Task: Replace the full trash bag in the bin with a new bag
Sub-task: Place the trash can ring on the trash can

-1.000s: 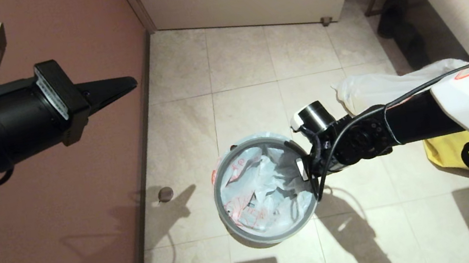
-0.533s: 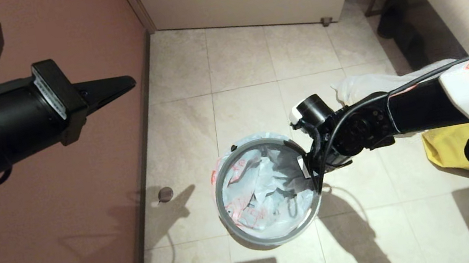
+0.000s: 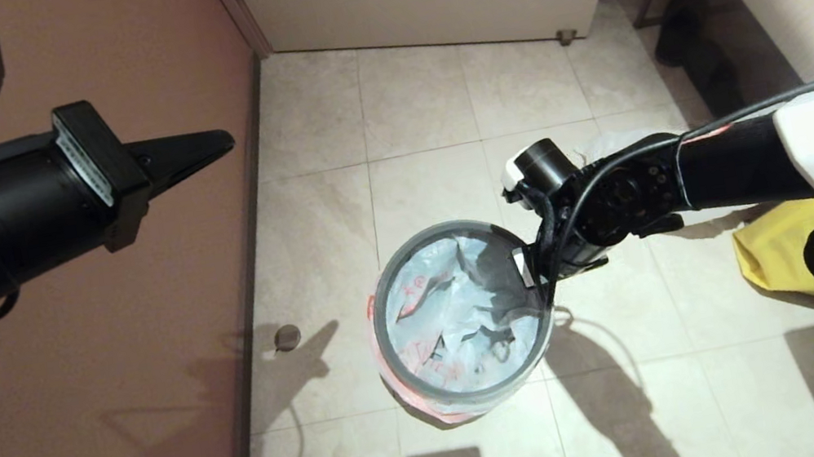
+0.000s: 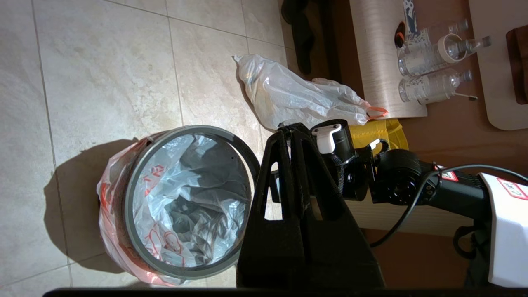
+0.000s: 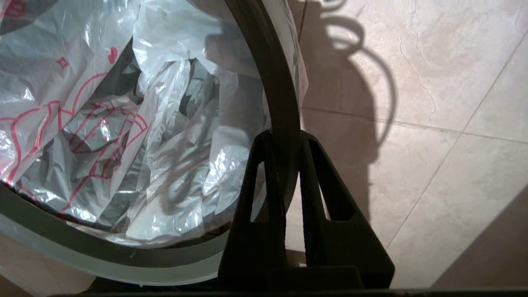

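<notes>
The grey hoop [image 5: 284, 123] of the bin [image 3: 463, 318] is pinched between the closed fingers of the right gripper [image 5: 284, 144], at the side of the rim nearest the right arm. Compared with a second ago, the bin is seen higher and tilted, its far edge raised and more of the orange-printed skirt showing beneath; it appears to be lifted off the tiled floor [image 3: 418, 94], though contact underneath cannot be confirmed. The new bag [image 4: 181, 198] is already seated inside, its edge folded over the wall under the hoop. The full trash bag [image 4: 297, 95] is left lying on the floor beyond the bin, beside the yellow bag [image 3: 792, 255]. The left gripper [image 3: 219, 140] is held idle near the reddish wall [image 3: 112, 394], fingers together and empty. The swap is judged nearly complete; only setting the bin back in place seems outstanding.
</notes>
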Available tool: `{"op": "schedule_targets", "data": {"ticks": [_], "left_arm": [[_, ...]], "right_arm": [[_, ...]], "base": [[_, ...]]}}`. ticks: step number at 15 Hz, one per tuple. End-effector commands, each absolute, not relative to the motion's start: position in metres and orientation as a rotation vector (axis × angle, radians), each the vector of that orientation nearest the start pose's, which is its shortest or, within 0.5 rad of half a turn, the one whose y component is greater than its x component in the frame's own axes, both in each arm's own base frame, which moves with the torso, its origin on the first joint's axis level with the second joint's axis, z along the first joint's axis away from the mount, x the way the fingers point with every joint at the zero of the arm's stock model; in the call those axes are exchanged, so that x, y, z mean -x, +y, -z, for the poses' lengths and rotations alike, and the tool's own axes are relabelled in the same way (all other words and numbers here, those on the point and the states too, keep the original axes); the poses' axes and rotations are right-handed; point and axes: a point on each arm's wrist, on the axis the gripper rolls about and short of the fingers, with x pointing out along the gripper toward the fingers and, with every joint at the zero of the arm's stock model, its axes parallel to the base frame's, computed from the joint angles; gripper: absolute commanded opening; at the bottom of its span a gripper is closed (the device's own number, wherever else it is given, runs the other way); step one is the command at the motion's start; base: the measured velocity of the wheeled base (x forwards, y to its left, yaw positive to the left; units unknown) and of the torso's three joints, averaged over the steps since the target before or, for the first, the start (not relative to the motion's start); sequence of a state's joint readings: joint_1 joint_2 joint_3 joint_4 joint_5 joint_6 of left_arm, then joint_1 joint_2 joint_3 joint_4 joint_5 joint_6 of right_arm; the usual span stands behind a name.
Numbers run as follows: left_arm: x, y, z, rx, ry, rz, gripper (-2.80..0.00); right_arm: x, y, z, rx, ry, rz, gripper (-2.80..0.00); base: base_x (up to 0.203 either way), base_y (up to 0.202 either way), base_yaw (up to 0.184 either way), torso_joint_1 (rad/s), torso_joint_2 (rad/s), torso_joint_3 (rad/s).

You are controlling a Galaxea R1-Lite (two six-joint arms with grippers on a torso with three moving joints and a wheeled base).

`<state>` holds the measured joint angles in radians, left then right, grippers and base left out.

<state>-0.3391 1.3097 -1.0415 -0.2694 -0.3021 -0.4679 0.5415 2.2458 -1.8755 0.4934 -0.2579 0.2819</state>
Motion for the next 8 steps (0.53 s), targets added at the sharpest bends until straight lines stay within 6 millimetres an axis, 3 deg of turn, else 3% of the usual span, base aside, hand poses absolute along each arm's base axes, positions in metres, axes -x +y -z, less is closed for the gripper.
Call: {"op": "schedule_targets", "data": {"ticks": [1, 4, 8], "left_arm": [[-0.199, -0.077, -0.316, 0.454, 0.151, 0.631, -2.8], [-0.2, -0.076, -0.317, 0.455, 0.146, 0.622, -2.8], [-0.202, -0.076, -0.315, 0.456, 0.153, 0.621, -2.8]], "right_arm": [[-0.393, 0.231, -0.149, 0.079, 0.838, -0.148, -2.8], [-0.405, 0.236, -0.129, 0.085, 0.855, -0.14, -2.8], [-0.413, 0.232, -0.117, 0.086, 0.871, -0.121, -2.8]], "base": [[0.0, 0.0, 0.0, 0.0, 0.0, 0.0], [0.0, 0.0, 0.0, 0.0, 0.0, 0.0], [0.0, 0.0, 0.0, 0.0, 0.0, 0.0]]}}
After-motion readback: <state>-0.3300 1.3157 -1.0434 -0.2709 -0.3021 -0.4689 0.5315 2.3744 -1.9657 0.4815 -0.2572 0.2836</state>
